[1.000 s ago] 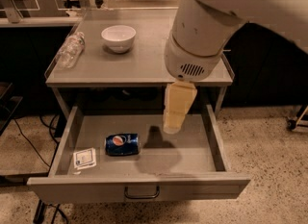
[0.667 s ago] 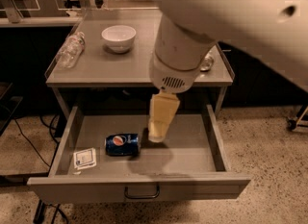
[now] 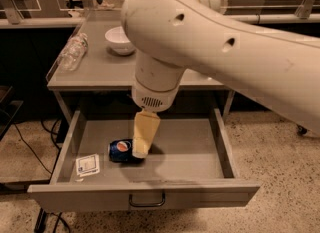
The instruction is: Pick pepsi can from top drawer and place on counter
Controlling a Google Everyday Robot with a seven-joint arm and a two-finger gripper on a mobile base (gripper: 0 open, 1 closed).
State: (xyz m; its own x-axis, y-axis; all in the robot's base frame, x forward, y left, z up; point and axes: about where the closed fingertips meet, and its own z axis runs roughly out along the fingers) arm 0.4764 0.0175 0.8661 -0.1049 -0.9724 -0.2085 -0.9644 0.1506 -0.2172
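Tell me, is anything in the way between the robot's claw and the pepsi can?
Nothing visible is. The gripper hangs inside the top drawer, right at one end of the pepsi can. The small white packet lies on the can's other side, out of the way.

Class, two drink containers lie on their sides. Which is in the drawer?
The pepsi can, by the gripper in the top drawer; the clear bottle lies on the counter.
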